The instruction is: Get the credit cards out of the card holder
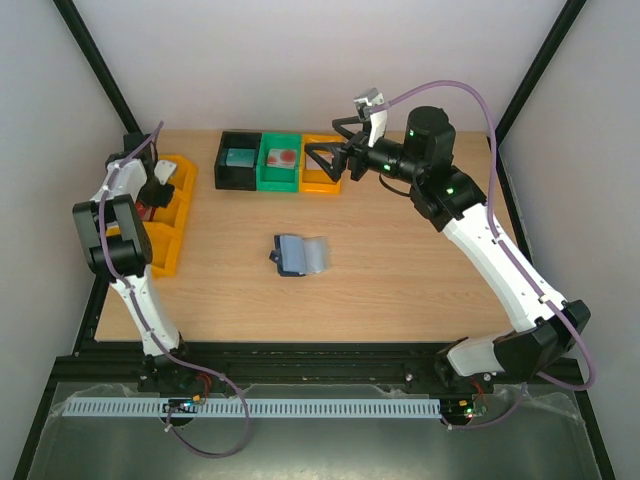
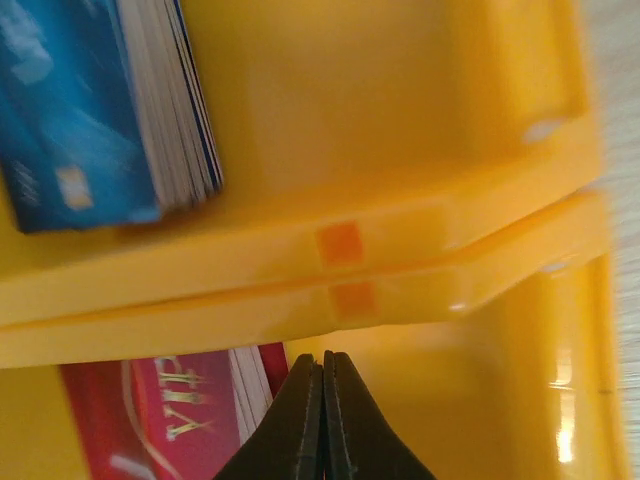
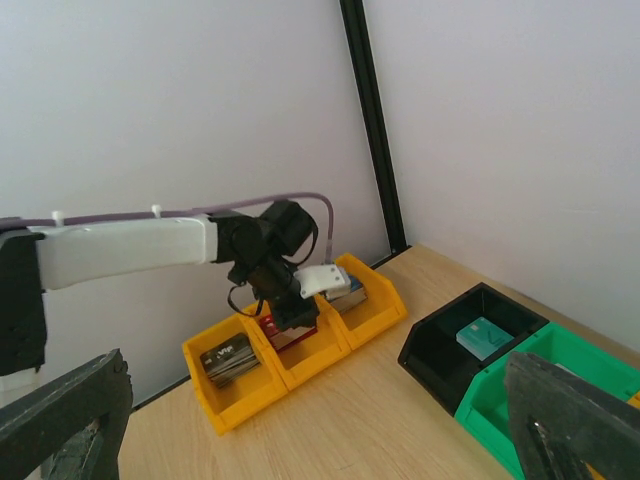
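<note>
The card holder [image 1: 298, 254] lies open on the table's middle, navy outside with light blue-grey pockets; no card shows in it, and it is out of both wrist views. A reddish-pink card [image 1: 280, 158] lies in the green bin [image 1: 264, 176] and a teal card [image 1: 238, 158] in the black bin [image 1: 222, 178]. My right gripper [image 1: 313, 165] hangs wide open and empty above the orange bin, fingers [image 3: 60, 420] far apart. My left gripper [image 2: 322, 358] is shut with nothing seen between its jaws, low in the middle yellow bin [image 3: 330, 350], beside a red card stack [image 2: 170, 420].
Three joined yellow bins [image 1: 165, 250] stand at the table's left edge, each with a card stack: blue [image 2: 90, 110], red, dark [image 3: 225, 358]. An orange bin [image 1: 318, 186] sits right of the green one. Black frame posts rise at the back corners.
</note>
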